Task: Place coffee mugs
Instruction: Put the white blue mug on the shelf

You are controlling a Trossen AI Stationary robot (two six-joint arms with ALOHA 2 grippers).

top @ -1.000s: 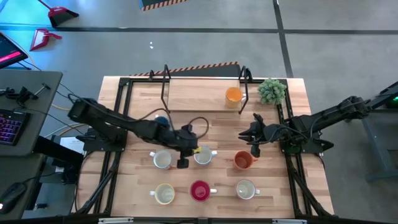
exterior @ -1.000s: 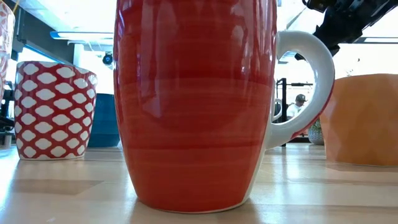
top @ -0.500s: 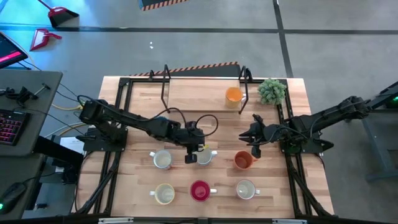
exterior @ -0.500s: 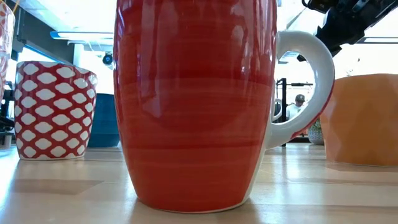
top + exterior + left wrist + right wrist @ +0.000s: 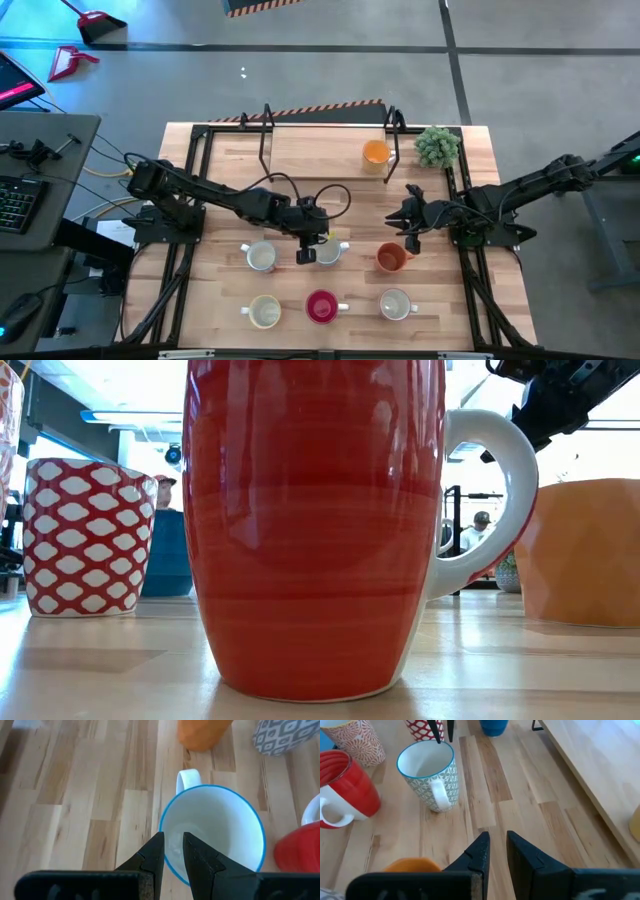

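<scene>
The left tool (image 5: 305, 256) hangs over the middle of the surface (image 5: 300, 150), its two fingers (image 5: 150, 862) drawn narrow with a slim gap and nothing between them. Right beneath and just ahead of it stands a white mug with a blue rim (image 5: 212, 832), its handle turned away from the tool; the fingertips sit over the near rim. The right tool (image 5: 409, 241) hovers just beside the darker orange mug (image 5: 390, 258), fingers likewise narrow and empty, pointing across bare boards toward the blue-rimmed mug.

Seven mugs show from above: two pale ones and the darker orange one in the middle row, a cream mug (image 5: 264, 312), a red mug (image 5: 321, 306) and a white mug (image 5: 394, 304) along the near edge, and a yellow-orange mug (image 5: 375, 152) on the raised board at the back. One potted plant (image 5: 437, 145) stands at the far right corner. Open wood lies between the two tools and along the back board.
</scene>
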